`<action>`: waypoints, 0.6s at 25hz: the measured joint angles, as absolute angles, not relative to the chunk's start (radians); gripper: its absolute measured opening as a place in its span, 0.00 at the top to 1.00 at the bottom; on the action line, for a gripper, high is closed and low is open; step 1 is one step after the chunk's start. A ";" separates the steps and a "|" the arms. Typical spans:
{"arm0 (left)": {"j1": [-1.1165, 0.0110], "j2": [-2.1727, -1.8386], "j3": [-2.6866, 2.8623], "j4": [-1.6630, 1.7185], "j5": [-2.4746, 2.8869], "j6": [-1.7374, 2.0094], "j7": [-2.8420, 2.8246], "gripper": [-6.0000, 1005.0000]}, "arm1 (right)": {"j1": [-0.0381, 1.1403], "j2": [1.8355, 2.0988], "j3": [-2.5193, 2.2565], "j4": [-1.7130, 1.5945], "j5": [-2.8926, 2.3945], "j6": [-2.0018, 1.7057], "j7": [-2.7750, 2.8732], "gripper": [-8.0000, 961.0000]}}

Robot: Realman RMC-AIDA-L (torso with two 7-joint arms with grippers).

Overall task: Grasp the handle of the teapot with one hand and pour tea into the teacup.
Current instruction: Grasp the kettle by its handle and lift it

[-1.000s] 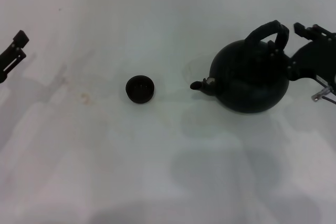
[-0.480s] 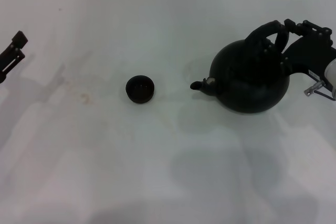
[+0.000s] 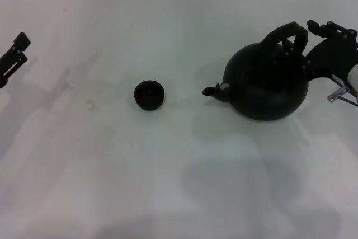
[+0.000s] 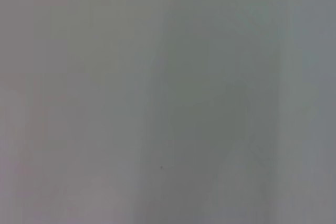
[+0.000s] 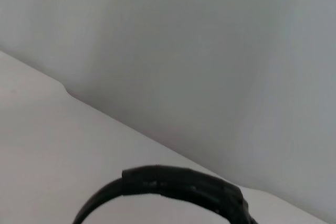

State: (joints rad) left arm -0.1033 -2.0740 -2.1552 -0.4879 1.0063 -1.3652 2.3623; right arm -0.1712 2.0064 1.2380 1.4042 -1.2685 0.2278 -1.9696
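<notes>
Right claw [image 3: 313, 46] of mine sits at the far right of the worktop [image 3: 168, 183], pressed up against the right side of the teapot [image 3: 267, 85], level with the handle [image 3: 285, 36]; whether its fingers are spread or closed I cannot tell, since black metal runs into black pot there. That teapot stands upright on the worktop, its stubby spout with the pale ring pointing toward my left. From my right wrist, only the top arc of the handle [image 5: 184, 184] shows, with pale surface behind it. Well apart from the spout, near the middle of the worktop, stands the teacup [image 3: 149, 94], upright and alone. My left claw [image 3: 15, 54] hangs at the far left edge, well away from both; I cannot tell its state either, and my left wrist shows nothing but blank grey.
</notes>
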 joint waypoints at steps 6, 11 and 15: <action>-0.103 -2.074 -2.155 -0.490 1.006 -1.366 2.362 0.16 | -0.168 2.007 1.238 1.393 -1.277 0.223 -1.970 0.46; -0.103 -2.074 -2.155 -0.489 1.006 -1.366 2.362 0.16 | -0.163 2.006 1.238 1.393 -1.277 0.223 -1.970 0.63; -0.103 -2.074 -2.155 -0.488 1.006 -1.366 2.362 0.16 | -0.153 2.008 1.236 1.388 -1.278 0.222 -1.971 0.69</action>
